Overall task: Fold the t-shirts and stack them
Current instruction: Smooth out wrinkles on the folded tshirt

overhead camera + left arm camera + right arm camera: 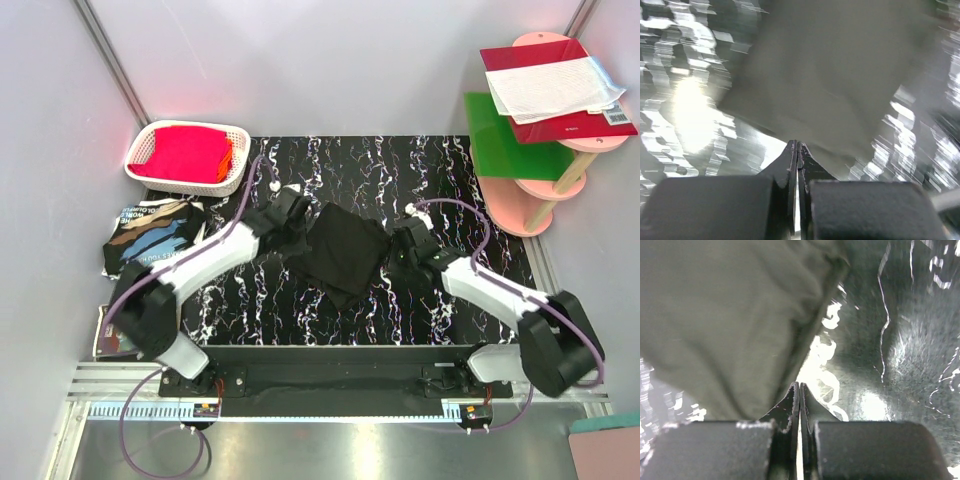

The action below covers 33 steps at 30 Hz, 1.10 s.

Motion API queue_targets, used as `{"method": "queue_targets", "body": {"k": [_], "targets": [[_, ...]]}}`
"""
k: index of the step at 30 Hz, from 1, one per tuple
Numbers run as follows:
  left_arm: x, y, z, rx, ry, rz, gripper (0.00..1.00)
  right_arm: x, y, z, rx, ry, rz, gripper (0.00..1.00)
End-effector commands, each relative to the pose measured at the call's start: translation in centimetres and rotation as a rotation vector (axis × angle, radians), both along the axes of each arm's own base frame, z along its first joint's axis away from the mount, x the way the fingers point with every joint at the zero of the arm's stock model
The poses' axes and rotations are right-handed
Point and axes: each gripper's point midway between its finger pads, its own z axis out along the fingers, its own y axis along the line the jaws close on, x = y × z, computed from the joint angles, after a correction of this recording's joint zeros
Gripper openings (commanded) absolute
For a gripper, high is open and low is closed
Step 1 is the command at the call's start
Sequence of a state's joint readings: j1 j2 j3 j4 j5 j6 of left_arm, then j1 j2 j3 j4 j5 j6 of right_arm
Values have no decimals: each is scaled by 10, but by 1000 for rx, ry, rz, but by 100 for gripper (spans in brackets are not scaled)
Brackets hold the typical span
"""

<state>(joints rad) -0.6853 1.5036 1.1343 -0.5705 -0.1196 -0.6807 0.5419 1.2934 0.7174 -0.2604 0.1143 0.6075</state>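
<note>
A folded black t-shirt (345,252) lies as a dark, tilted rectangle in the middle of the black marbled mat (440,170). My left gripper (300,222) sits at its left edge and my right gripper (396,250) at its right edge. In the left wrist view the left gripper (798,146) is shut with nothing between its tips, and the grey-looking t-shirt (840,75) lies just beyond them. The right gripper (799,386) is shut and empty too, with the t-shirt (725,320) ahead and to the left. A second t-shirt (150,235), folded with its blue and tan print up, lies off the mat's left side.
A white basket (150,135) holding red and orange cloth stands at the back left. At the back right stands a pink and green shelf (500,150) with a red book (560,85) on top. Grey walls close in both sides.
</note>
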Motion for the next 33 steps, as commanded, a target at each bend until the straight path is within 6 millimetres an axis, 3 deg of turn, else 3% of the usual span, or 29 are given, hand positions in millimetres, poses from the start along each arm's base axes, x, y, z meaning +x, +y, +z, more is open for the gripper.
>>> {"method": "queue_targets", "body": {"k": [1,2,7,9,12,16,17,18,20,21,22,23,24,26,27,30,33], "targets": [[31,53,-41,276,140,122,0,5,-2,-23,-12,81,-73,0],[35,55,-45,285,160,126,0,4,-1,-32,-23,111,-73,0],[59,55,-66,326,208,152,0,13,9,-44,-30,158,-59,0],[62,58,-74,345,234,158,0,13,11,-52,-40,184,-49,0],[56,45,-92,298,308,115,0,21,14,-56,-61,186,-34,0],[32,24,-112,206,385,63,0,44,25,-53,-77,157,-8,0],[26,19,-115,183,393,51,0,47,26,-61,-90,173,1,0],[21,11,-112,161,377,34,0,58,32,-56,-90,150,17,0],[-6,2,-117,130,418,10,0,66,39,-65,-101,161,42,0],[-16,-13,-108,102,389,-23,0,72,42,-66,-106,153,61,0],[-34,-17,-111,82,415,-27,0,85,51,-57,-91,124,72,0],[-43,-24,-107,62,411,-38,0,88,57,-64,-83,137,94,0],[-55,-41,-95,27,379,-82,0,103,68,-54,-62,100,117,0],[-74,-59,-88,-25,380,-102,0,112,80,-59,-43,103,144,0],[-87,-73,-81,-43,365,-144,0,126,87,-48,-32,68,151,0],[-97,-85,-74,-54,359,-146,0,137,100,-49,-14,60,185,0],[-100,-84,-67,-63,343,-140,0,150,102,-34,-27,8,188,0]]}}
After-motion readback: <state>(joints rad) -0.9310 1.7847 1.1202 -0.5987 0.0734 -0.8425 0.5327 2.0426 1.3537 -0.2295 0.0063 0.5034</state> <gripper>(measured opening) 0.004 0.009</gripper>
